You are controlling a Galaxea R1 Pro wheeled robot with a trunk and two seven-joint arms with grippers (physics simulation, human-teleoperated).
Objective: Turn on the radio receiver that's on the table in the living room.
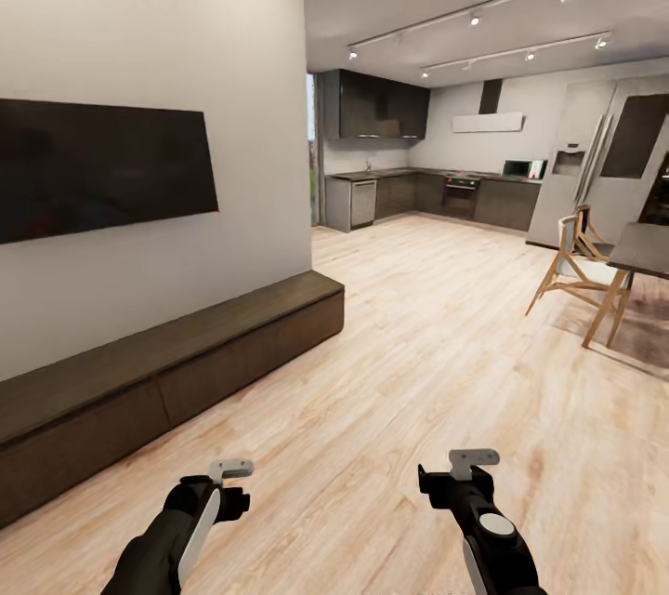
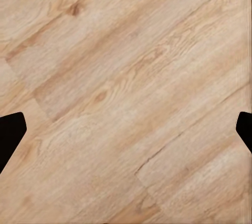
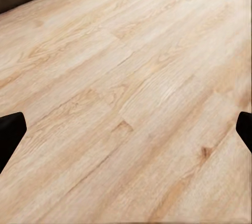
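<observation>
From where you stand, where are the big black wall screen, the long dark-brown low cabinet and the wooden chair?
Black wall screen (image 1: 102,165), head view, middle of its panel.
Long dark-brown low cabinet (image 1: 177,344), head view, its top.
Wooden chair (image 1: 574,271), head view, its legs.

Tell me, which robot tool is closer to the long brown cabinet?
Left. The left tool hangs over the wood floor on the side of the long brown cabinet by the wall; the right tool is farther off, toward the chair.

No readable text (any surface).
</observation>
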